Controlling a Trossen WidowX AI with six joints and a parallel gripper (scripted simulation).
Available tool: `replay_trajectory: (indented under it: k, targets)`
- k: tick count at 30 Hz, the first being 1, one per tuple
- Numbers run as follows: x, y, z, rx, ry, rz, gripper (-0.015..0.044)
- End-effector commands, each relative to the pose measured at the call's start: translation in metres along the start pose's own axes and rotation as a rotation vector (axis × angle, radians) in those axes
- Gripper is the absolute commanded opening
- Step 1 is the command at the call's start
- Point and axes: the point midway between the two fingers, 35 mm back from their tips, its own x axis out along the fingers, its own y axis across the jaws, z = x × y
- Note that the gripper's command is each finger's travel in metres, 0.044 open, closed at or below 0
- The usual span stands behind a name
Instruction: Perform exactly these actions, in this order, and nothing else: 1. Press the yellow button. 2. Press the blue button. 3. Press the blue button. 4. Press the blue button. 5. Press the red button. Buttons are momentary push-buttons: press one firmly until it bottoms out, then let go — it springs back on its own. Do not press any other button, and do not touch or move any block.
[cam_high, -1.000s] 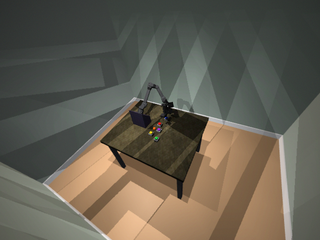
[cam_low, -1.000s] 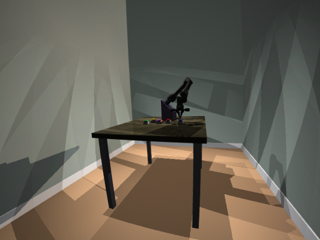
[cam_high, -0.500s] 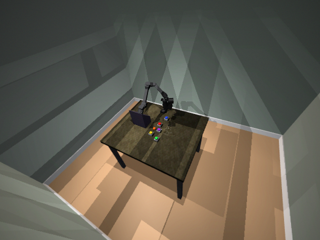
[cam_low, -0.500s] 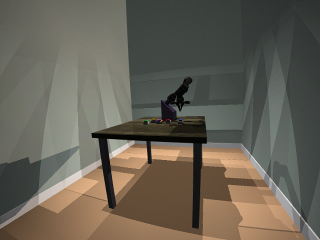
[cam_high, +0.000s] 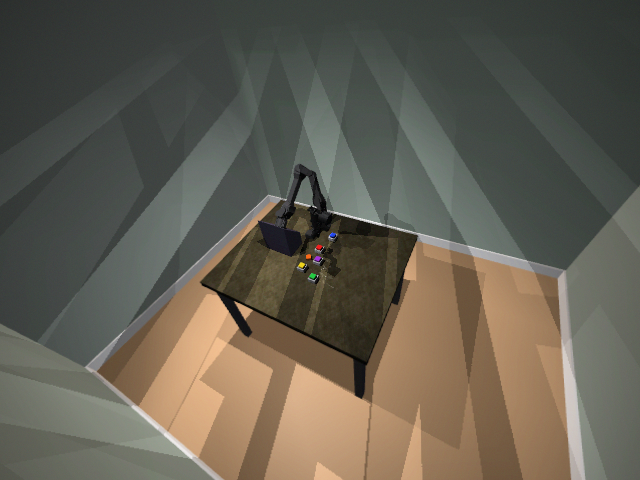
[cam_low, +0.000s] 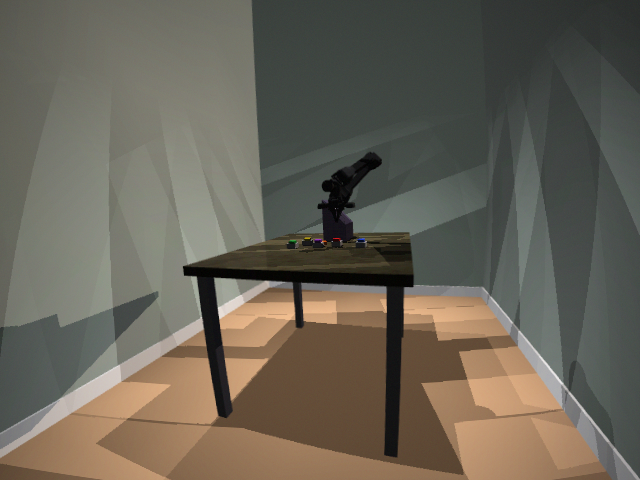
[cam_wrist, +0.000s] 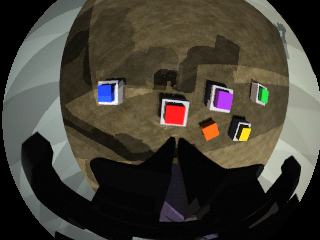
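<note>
From the top view, my claw (cam_high: 311, 235) is pressed together on nothing, just behind the red button (cam_high: 319, 248) on the tabletop (cam_high: 356, 304). From the side, the arm hangs bent, claw pointing down. At the wrist, the red button looks stiff and springy; I'd push its flat cap squarely.

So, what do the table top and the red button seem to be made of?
Table top: probably dark stained wood, matte, with mottled brown patches and no glare. Red button: looks like smooth plastic, a flat even red cap in a pale grey housing; the material is uncertain.
</note>
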Motion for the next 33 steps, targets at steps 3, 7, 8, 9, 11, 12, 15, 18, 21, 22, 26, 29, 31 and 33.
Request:
replay_trajectory:
  k: [3, 7, 8, 9, 11, 12, 15, 18, 21, 22, 26, 29, 31, 33]
  targets:
    - [0.03, -0.006, 0.0, -0.013, -0.009, 0.005, 0.002]
    - [0.061, -0.004, -0.002, -0.013, -0.009, 0.012, 0.002]
    - [0.061, -0.004, -0.002, -0.013, -0.009, 0.012, 0.002]
    - [0.061, -0.004, -0.002, -0.013, -0.009, 0.012, 0.002]
    - [0.061, -0.004, -0.002, -0.013, -0.009, 0.012, 0.002]
    - [0.061, -0.004, -0.002, -0.013, -0.009, 0.012, 0.002]
    - [0.065, -0.004, -0.002, -0.013, -0.008, 0.012, 0.002]
    - [0.069, -0.004, -0.002, -0.013, -0.008, 0.012, 0.002]
    - [0.074, -0.004, -0.002, -0.013, -0.008, 0.011, 0.002]
    - [0.076, -0.004, -0.002, -0.013, -0.008, 0.011, 0.002]
    - [0.082, -0.004, -0.002, -0.012, -0.008, 0.012, 0.002]
    - [0.087, -0.004, -0.002, -0.012, -0.008, 0.012, 0.002]
    - [0.09, -0.004, -0.002, -0.012, -0.008, 0.013, 0.002]
    - [0.093, -0.004, -0.002, -0.012, -0.008, 0.013, 0.002]
